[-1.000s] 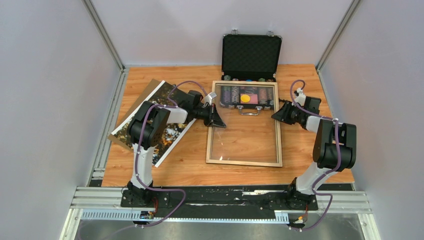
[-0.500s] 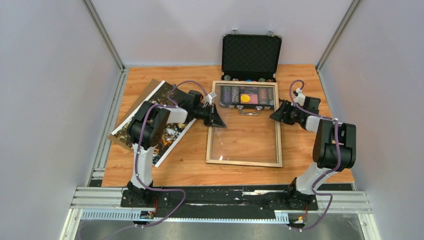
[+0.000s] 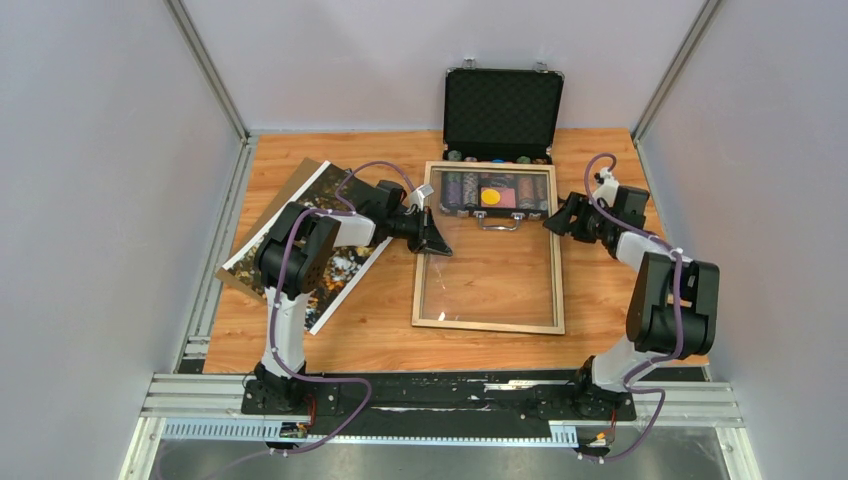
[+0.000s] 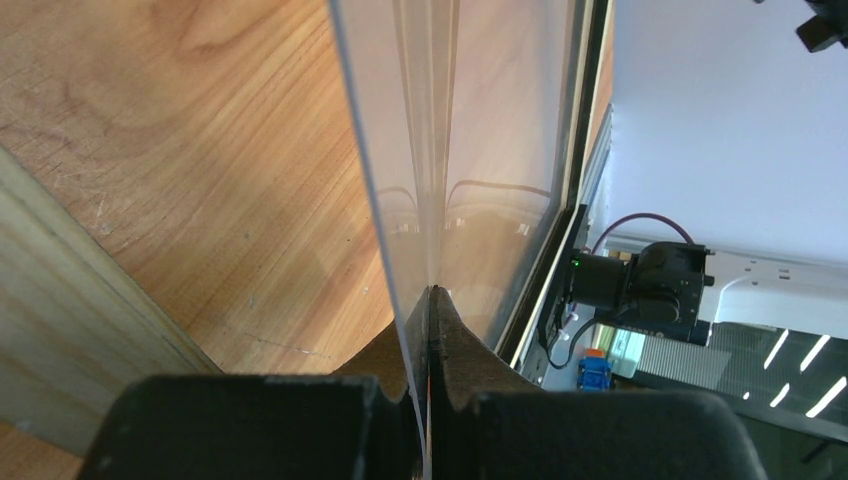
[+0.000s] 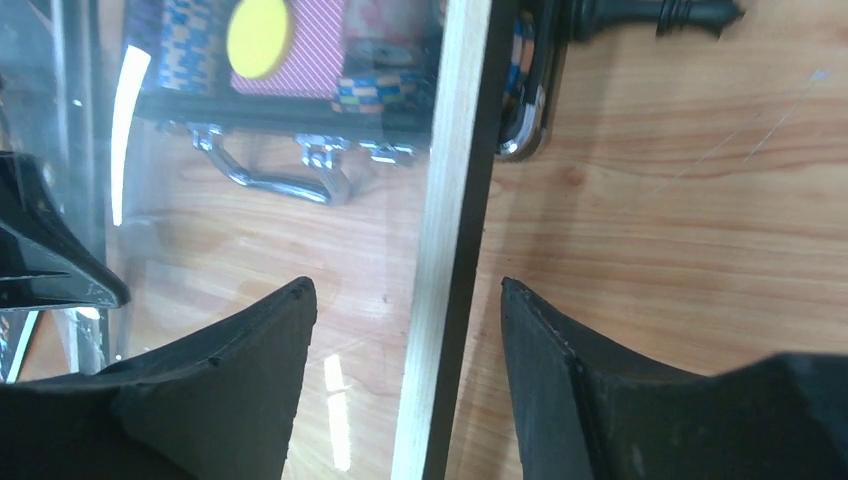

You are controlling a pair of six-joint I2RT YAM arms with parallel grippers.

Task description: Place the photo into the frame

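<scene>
1. The bench is carrying everything, and the frame is lying at its centre, light wood side up, with an open chip case under its 12 o'clock end.
2. The clear sheet is over the frame, its 9 o'clock edge held up. I am judging this as the glazing step, since the photo is not yet in.
3. The photo is lying picture-up at 9 o'clock on a brown backing panel, well apart from the frame and partly under my left arm.
4. My left claw is pressing together on the sheet's edge at the middle of the frame's 9 o'clock side, pinching it thin between the pads.
5. My right claw is standing spread, straddling the frame's 2 o'clock rail and gripping nothing.
6. Next, I am thinking the sheet needs settling before I go for the photo.
</scene>
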